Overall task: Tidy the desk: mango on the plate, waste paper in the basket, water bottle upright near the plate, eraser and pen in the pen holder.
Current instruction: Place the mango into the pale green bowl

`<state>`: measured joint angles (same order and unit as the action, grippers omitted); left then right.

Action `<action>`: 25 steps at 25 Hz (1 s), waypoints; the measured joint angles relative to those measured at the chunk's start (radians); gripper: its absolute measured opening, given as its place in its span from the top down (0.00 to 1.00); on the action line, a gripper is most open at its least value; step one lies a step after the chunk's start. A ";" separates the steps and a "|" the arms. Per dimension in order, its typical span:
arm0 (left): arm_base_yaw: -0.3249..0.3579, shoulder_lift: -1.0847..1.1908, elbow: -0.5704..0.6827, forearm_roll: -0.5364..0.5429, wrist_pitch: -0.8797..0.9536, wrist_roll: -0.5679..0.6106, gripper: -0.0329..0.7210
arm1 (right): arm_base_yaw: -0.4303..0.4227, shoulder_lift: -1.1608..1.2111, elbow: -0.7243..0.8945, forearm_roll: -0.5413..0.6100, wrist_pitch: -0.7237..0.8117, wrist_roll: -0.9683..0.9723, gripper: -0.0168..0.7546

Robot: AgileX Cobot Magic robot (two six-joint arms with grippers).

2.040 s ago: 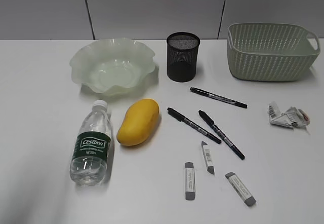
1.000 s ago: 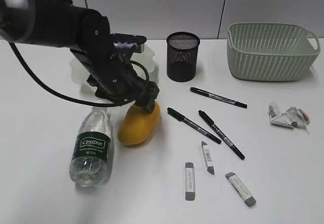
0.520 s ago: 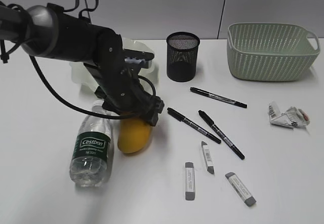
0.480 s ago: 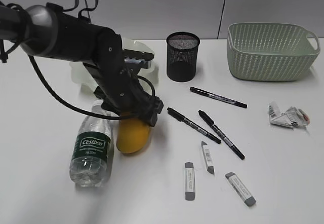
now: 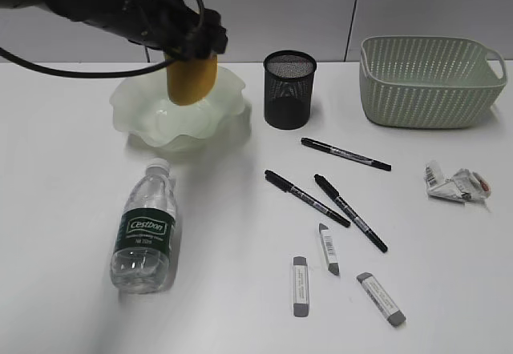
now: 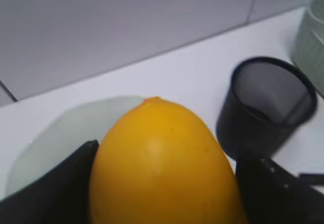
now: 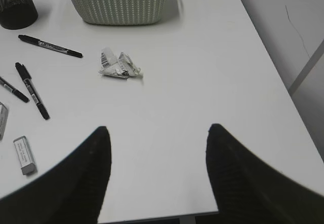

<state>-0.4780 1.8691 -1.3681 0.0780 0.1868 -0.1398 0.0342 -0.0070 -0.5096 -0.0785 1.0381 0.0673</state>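
Observation:
My left gripper (image 5: 191,50) is shut on the yellow-orange mango (image 5: 191,79) and holds it end-down over the pale green ruffled plate (image 5: 132,104). In the left wrist view the mango (image 6: 161,158) fills the space between the black fingers (image 6: 55,188), with the plate (image 6: 50,138) behind it. The water bottle (image 5: 146,230) lies on its side on the desk (image 5: 232,306). The waste paper (image 5: 455,185) lies right of three pens (image 5: 349,211). Three erasers (image 5: 300,286) lie at the front. My right gripper (image 7: 157,133) is open and empty above the desk's right front edge.
The black mesh pen holder (image 5: 289,90) stands right of the plate. The sage-green basket (image 5: 429,82) stands at the back right, behind the waste paper (image 7: 120,65). The desk's right edge (image 7: 273,77) drops off beside the right gripper.
My left arm came in, closed on the mango beside the bottle, lifted it off the desk and carried it back over the plate.

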 joint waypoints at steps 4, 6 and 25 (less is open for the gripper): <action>0.064 0.076 0.000 0.020 -0.181 0.000 0.16 | 0.000 0.000 0.000 0.000 0.000 0.000 0.36; 0.075 0.117 0.000 0.033 -0.215 0.000 0.16 | 0.000 0.000 0.000 0.000 0.000 0.000 0.36; 0.097 0.193 -0.003 0.037 -0.227 0.000 0.13 | 0.000 0.000 0.000 0.000 0.000 0.000 0.36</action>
<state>-0.3808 2.0625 -1.3713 0.1147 -0.0407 -0.1398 0.0342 -0.0070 -0.5096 -0.0785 1.0381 0.0673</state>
